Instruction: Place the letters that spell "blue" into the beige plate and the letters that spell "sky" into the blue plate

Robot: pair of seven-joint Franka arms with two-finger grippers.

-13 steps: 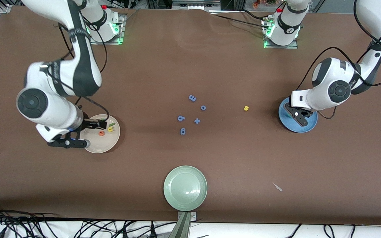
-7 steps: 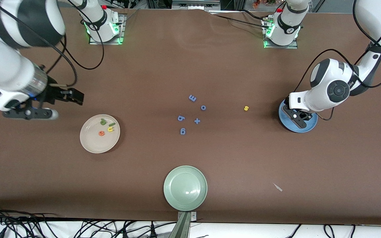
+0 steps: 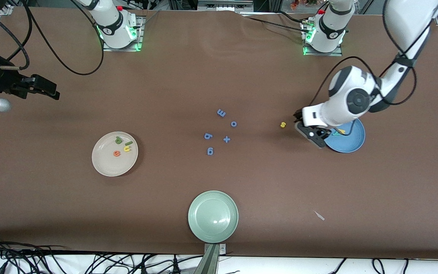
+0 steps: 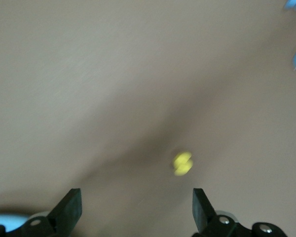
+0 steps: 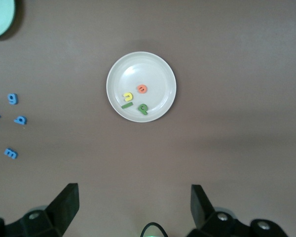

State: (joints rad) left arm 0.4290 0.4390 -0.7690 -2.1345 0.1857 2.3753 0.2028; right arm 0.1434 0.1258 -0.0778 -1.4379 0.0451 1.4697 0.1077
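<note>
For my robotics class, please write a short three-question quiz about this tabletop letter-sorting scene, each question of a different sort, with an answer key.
1. True or false: the beige plate holds four letters.
2. Multiple choice: where does the yellow s lie? A) in the blue plate; B) on the bare table between the blue letters and the blue plate; C) in the pale green plate.
3. Short answer: which gripper is close beside the yellow s, and how do its fingers stand?

Key
1. True: green b, dark green l, yellow u and orange e.
2. B.
3. The left gripper, fingers apart and empty. The right gripper, also open, waits near the right arm's end of the table.
</note>
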